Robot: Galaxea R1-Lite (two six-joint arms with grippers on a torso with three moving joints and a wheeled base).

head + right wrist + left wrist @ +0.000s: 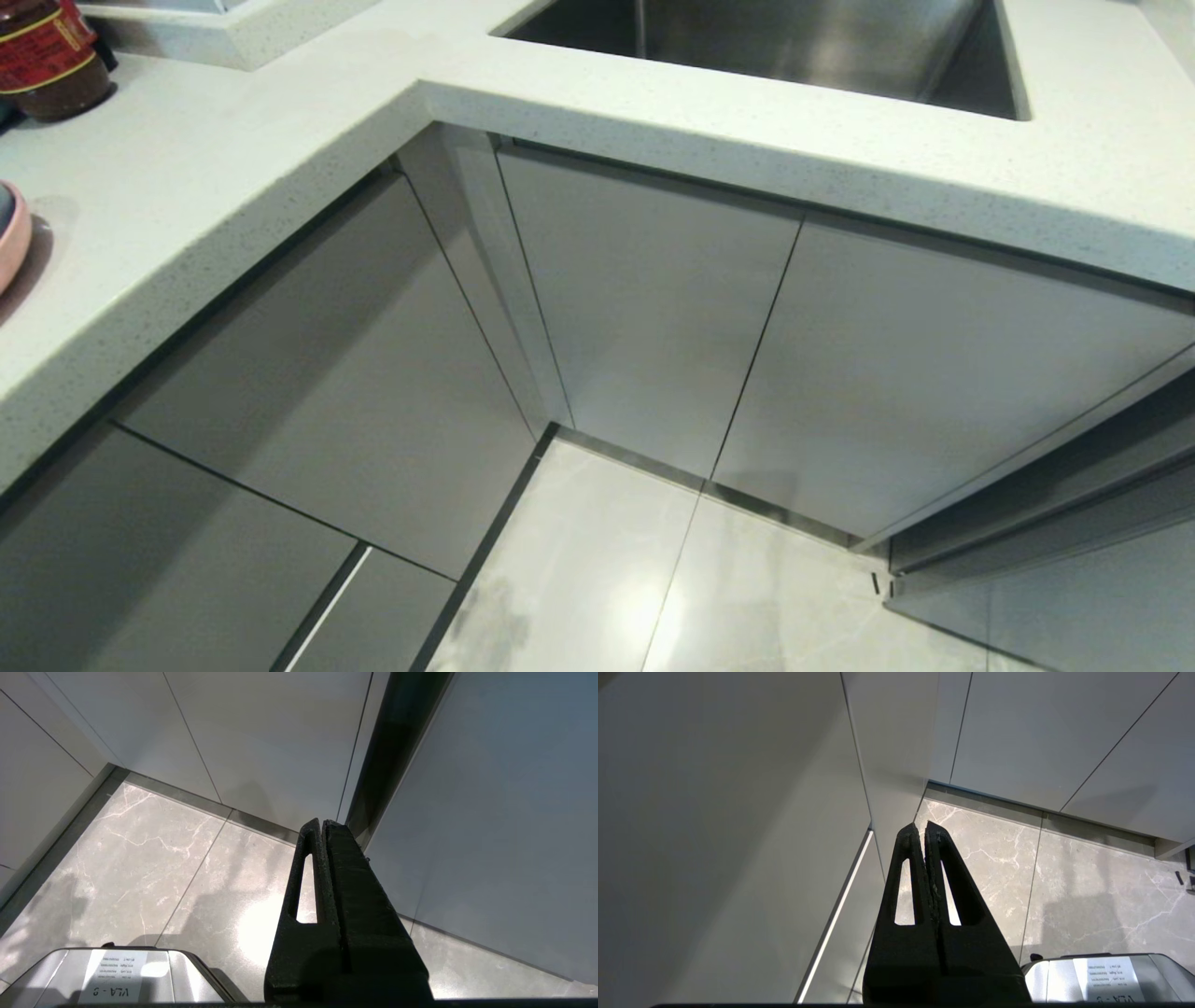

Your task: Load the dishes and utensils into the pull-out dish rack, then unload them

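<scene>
My left gripper point(923, 828) and right gripper point(322, 826) hang clenched, empty, over the floor point(747, 597); no rack shows among the closed cabinet fronts point(653, 299); a pink rim point(11, 238) sits at nine o'clock on the counter point(187, 187); I risk pulling a wrong panel, since none is marked.

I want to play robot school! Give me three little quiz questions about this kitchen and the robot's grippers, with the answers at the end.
1. True or false: the left gripper is holding a spoon.
2. What is set into the counter at the top of the head view? A) a stove B) a metal sink C) a toaster
3. Fill in: both grippers hang low over the shiny marble ____, near the grey cupboard doors.

Key
1. False. It is shut and empty; the right gripper is too.
2. B
3. floor
</scene>
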